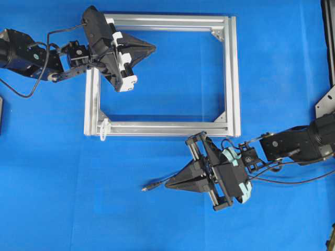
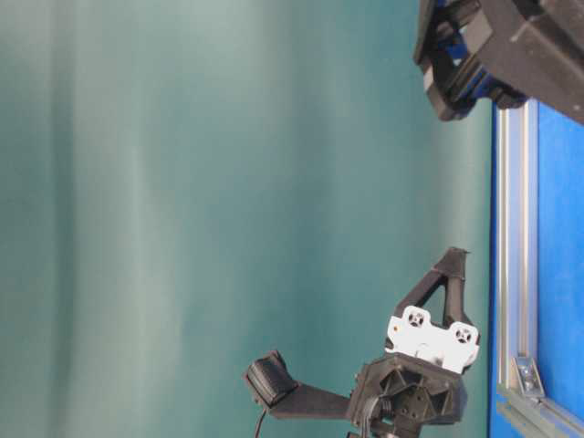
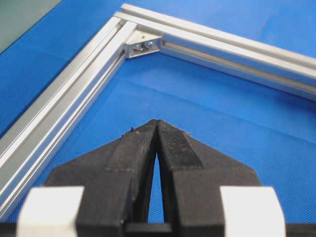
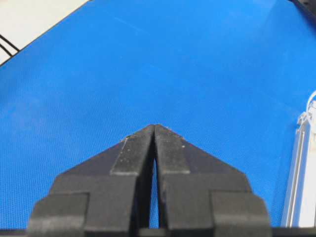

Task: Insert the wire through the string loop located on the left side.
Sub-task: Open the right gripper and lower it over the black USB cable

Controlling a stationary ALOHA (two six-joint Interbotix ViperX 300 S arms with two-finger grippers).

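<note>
The wire's slim dark plug [image 1: 147, 186] lies on the blue cloth, and its thin black wire [image 1: 166, 181] runs right until it disappears under my right gripper [image 1: 168, 184]. That gripper is shut, tips touching, with nothing visible between them [image 4: 155, 126]. The whitish string loop [image 1: 104, 128] hangs off the silver frame's [image 1: 162, 128] lower left corner, well left of the plug; it also shows as a pale curve [image 4: 310, 105] in the right wrist view. My left gripper [image 1: 154, 48] hovers inside the frame's upper left part, shut and empty [image 3: 156, 121].
The aluminium frame [image 3: 74, 84] lies flat with triangular corner brackets [image 3: 143, 47] inside. Thick black arm cables [image 1: 293, 182] trail at the right. A dark metal fixture [image 1: 327, 102] stands at the right edge. Blue cloth stretches below and left of the frame.
</note>
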